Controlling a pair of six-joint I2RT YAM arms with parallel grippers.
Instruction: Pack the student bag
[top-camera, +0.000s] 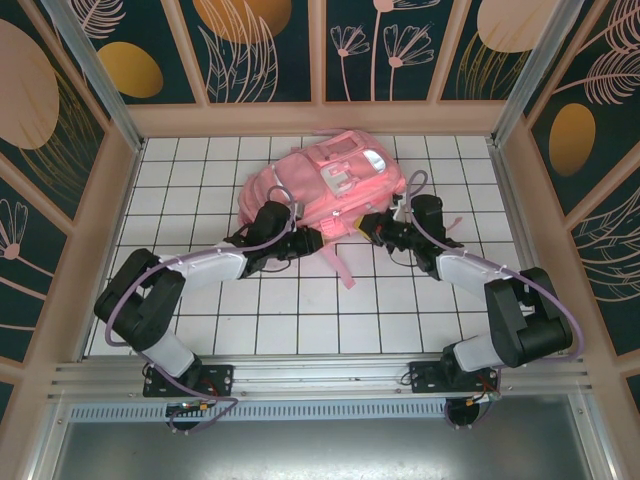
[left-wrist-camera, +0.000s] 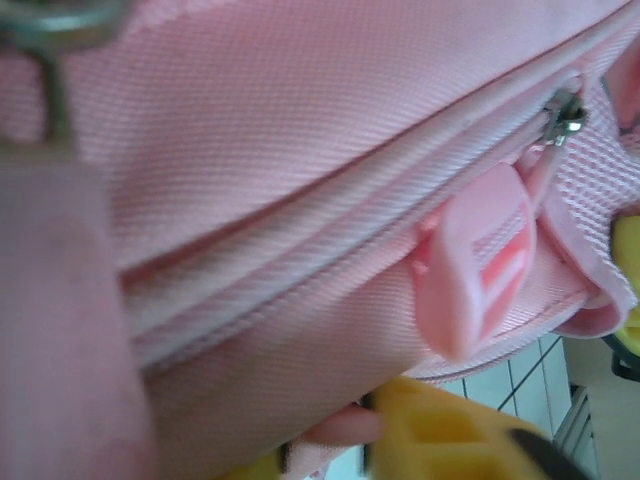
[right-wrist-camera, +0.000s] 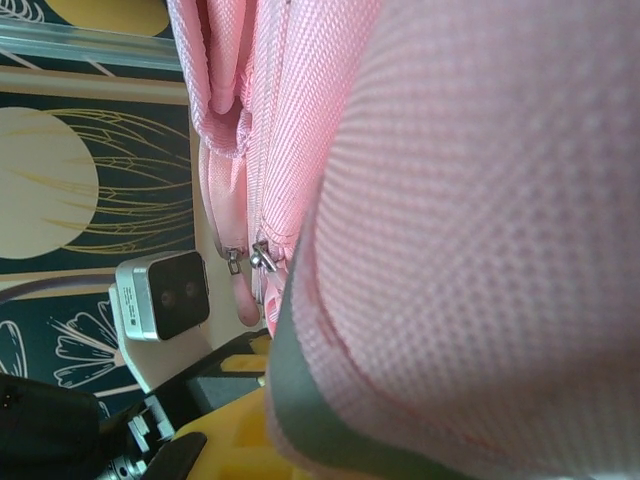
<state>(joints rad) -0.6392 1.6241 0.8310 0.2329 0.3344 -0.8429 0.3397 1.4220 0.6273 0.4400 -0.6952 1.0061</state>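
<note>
1. The left gripper (top-camera: 303, 241) touched the near edge of the student bag (top-camera: 320, 180); I could not tell how its jaws stood.
2. The right gripper (top-camera: 372, 226), jaws closed, was equally near.
3. 1 bag lay just beyond 2 grippers, long axis left-right, at the far middle of the table (top-camera: 200, 320).

The student bag (top-camera: 300, 185) is made of pink cloth, woven, a bit rough and not shiny. Its zip pull (left-wrist-camera: 564, 114) is made of shiny metal. Its buckle (left-wrist-camera: 472, 275) is made of smooth pink plastic. The table (top-camera: 300, 320) is covered in smooth white squares.
</note>
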